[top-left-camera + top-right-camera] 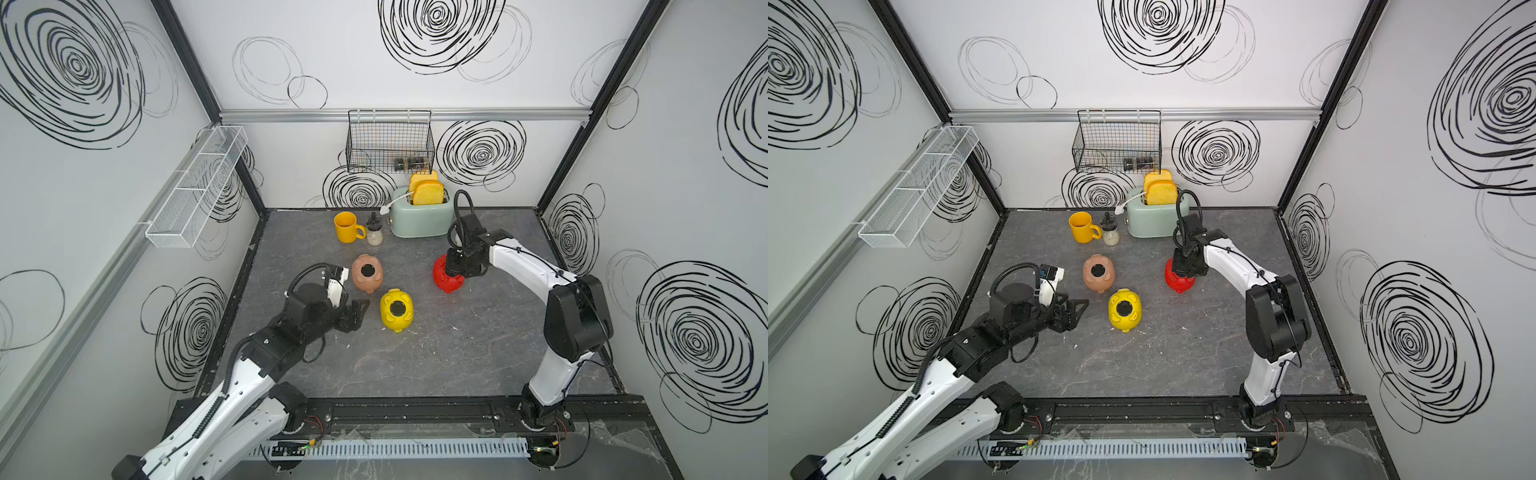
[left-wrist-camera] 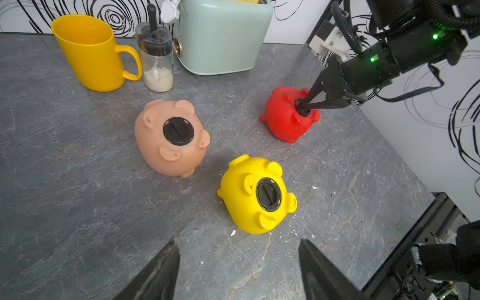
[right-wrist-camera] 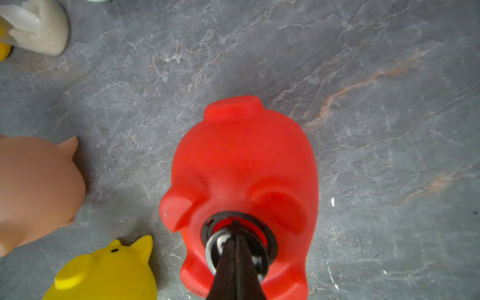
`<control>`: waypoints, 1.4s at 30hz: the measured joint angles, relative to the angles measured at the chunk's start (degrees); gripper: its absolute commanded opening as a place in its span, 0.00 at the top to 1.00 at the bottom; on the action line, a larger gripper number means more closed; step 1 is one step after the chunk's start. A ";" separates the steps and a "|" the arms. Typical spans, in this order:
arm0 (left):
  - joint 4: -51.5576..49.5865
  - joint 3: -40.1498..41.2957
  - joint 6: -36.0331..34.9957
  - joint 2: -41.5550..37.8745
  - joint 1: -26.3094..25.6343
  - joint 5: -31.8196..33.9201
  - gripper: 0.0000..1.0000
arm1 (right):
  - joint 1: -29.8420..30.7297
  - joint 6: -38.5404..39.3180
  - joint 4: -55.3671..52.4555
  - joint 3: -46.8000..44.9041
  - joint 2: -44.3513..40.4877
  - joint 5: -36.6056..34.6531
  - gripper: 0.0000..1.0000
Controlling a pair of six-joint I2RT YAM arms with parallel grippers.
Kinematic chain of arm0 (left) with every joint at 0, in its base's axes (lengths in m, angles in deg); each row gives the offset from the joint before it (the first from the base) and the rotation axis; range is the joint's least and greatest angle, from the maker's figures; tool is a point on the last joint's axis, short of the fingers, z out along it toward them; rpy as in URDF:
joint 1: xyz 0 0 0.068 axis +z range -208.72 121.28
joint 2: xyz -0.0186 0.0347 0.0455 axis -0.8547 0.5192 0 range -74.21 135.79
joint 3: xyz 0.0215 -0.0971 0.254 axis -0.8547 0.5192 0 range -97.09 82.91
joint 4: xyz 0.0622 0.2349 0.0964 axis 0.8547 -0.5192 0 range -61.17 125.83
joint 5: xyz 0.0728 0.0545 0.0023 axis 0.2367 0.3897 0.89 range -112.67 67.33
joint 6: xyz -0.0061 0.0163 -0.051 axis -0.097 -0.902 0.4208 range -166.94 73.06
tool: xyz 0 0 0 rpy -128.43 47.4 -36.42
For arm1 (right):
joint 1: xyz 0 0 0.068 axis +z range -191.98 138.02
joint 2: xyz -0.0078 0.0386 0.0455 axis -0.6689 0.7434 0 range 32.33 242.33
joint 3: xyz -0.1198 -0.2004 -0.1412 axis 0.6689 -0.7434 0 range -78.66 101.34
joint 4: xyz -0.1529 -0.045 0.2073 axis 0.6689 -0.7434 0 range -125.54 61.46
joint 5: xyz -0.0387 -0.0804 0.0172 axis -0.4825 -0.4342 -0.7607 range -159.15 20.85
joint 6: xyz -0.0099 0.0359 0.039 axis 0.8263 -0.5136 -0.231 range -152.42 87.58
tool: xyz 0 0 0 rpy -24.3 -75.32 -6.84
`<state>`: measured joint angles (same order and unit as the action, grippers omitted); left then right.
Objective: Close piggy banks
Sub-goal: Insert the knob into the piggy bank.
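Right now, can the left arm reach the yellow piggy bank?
Probably yes: the left arm's fingers stand open, aimed at the yellow piggy bank, with only bare table between; the pink piggy bank lies off to one side.

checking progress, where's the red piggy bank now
In a top view the red piggy bank lies belly-up right of the pink piggy bank, under the right gripper.

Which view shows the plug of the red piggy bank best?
Right wrist view: the black plug is close, tilted in the red piggy bank's hole. Left wrist view shows it small; in both top views the right gripper hides it.
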<state>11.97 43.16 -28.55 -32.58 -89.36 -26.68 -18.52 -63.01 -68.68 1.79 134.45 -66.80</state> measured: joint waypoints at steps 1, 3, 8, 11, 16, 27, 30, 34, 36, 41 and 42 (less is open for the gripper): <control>0.00 0.00 0.00 0.04 0.00 0.00 0.24 | 0.00 0.00 0.00 0.00 0.00 -0.15 1.00; 0.00 0.00 0.00 0.09 0.00 0.00 0.24 | 0.00 0.00 0.04 0.00 0.00 -0.26 1.00; 0.00 0.00 0.00 0.09 0.00 0.02 0.24 | -0.04 0.00 0.83 -0.02 0.17 -0.90 1.00; 0.00 0.00 0.00 0.09 0.00 0.00 0.24 | -0.07 0.02 1.49 -0.04 0.63 -1.07 1.00; 0.00 0.00 0.00 0.09 0.00 0.02 0.24 | -0.07 0.28 2.21 -0.04 1.18 -1.07 1.00; 0.00 0.00 0.00 0.33 0.00 0.02 0.24 | -0.11 1.27 2.91 -0.20 1.40 -1.22 1.00; 0.00 0.00 0.00 0.33 0.00 0.04 0.24 | -0.15 1.51 3.23 -0.46 1.38 -1.25 1.00; 0.00 0.00 0.00 0.44 0.00 0.04 0.24 | -0.22 2.14 3.69 -0.85 1.20 -1.22 1.00; 0.00 0.00 0.00 0.63 0.00 0.04 0.23 | -0.22 2.56 3.96 -1.07 1.07 -1.22 1.00; 0.33 -0.02 0.07 2.58 0.07 -0.42 0.23 | 0.02 4.39 4.24 -1.33 0.94 -1.73 1.00; 0.48 -0.13 0.31 3.41 0.07 -0.66 0.23 | 0.15 4.90 4.24 -1.33 0.90 -2.16 1.00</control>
<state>12.45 43.03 -28.24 -29.17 -89.29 -27.34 -18.36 -58.11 -64.44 0.45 135.35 -68.97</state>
